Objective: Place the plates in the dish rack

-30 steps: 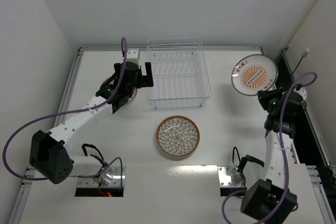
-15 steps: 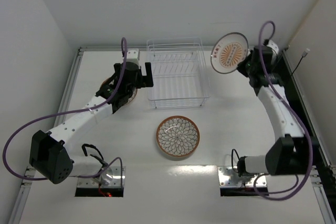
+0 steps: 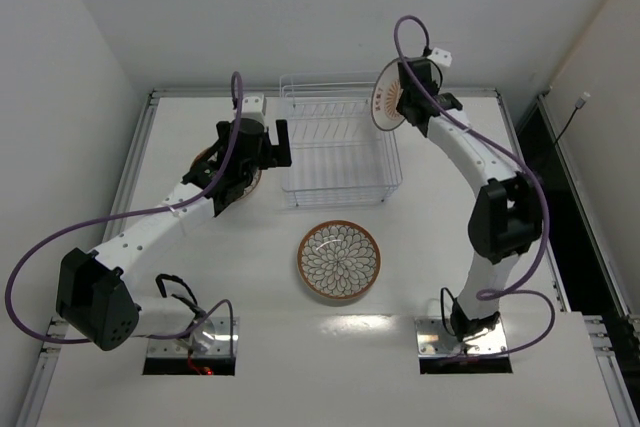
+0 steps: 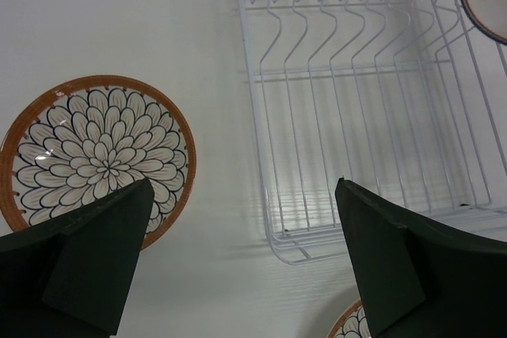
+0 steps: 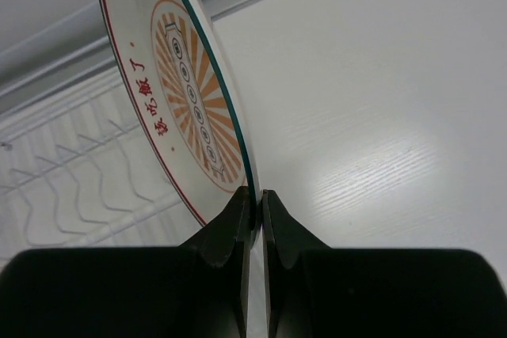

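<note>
My right pincer (image 5: 255, 197) is clamping the orange-rayed plate (image 5: 186, 108) on edge; the dish rack (image 3: 335, 152) is lying just leftward, seemingly below it.

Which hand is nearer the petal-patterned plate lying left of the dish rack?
Left. The left hand hovers open above the petal-patterned plate, beside the dish rack; the right hand is across the rack, gripping an orange-rayed plate.

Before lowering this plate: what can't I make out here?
- Top view: left plate mostly hidden under the left gripper.
- Right wrist view: lower rim of the held plate covered by the right gripper; alignment with dish rack slots unclear.
- Left wrist view: centre plate cut off by bottom edge.
</note>
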### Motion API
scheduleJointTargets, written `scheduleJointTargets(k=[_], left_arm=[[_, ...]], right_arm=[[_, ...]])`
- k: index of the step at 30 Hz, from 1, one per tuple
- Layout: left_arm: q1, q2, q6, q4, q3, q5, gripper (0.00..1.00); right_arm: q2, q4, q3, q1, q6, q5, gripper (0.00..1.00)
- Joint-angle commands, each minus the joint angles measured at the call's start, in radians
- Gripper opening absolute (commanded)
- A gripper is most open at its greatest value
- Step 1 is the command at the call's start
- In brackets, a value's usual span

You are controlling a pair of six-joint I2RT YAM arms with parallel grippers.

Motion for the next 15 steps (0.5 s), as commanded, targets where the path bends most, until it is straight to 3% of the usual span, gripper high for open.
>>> scheduleJointTargets(k=[1,15], left_arm=[[-0.005,-0.001,-0.005,0.019,0.03,-0.012,1.0],[-0.005,-0.01,-0.005,0.01,0.04,-0.002,1.0]], right_arm=[[0.047,0.046,0.078,0.021,-0.041,0.129,0.0],[0.136,0.115,0.101,0.157,-0.201,0.355,0.0]])
